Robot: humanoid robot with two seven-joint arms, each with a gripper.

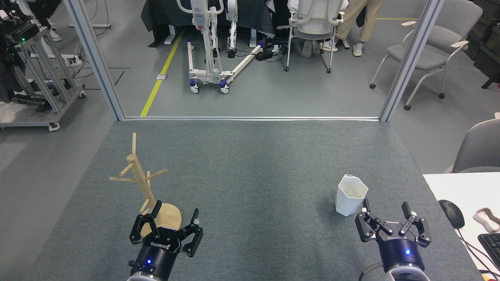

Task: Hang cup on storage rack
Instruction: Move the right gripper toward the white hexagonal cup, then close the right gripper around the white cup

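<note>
Already both my grippers hung low over the grey carpeted table point(250, 175), empty and spread.

My left gripper point(175, 214) had its jaws wide apart just in front of the round flat disc base of the light wooden mug tree point(137, 179), whose upright pole carried several angled pegs (one fingertip overlapped the base in my view, though I could not tell whether it touched). My right gripper point(384, 208) also stood with its jaws parted, holding nothing, just beside and nearer to me than the white faceted cup with a hexagonal rim point(350, 197). That cup stood upright on the table, well apart from the rack, on my right side. A black computer mouse point(452, 213) lay on the white desk point(461, 187) further right.
</note>
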